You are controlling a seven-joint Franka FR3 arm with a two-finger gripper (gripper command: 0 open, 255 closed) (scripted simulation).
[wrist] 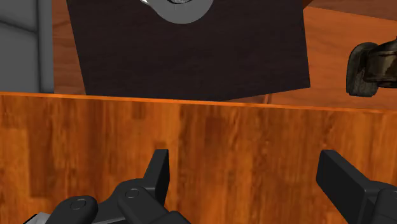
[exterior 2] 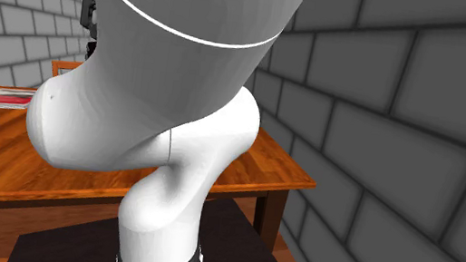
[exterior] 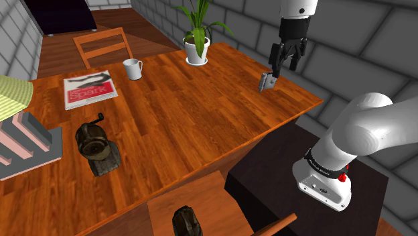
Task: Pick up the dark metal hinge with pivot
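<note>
Here, black fingers (wrist: 343, 183) stand wide apart above the orange-brown wooden counter (exterior: 201, 127), the small dark-grey metal hinge (exterior: 266, 82) beside one fingertip, so closing may knock it away

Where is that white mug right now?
In the shoulder view, the white mug stands on the wooden table, between the magazine at its left and the potted plant at its right.

The gripper (exterior: 283, 66) hangs over the table's (exterior: 201, 127) far right part with its fingers apart. A small grey hinge (exterior: 266, 82) shows just under one fingertip. At the far edge stand a plant (exterior: 197, 40) and a mug (exterior: 132, 68). To the left lie a magazine (exterior: 90, 88) and a grinder (exterior: 94, 144).
</note>
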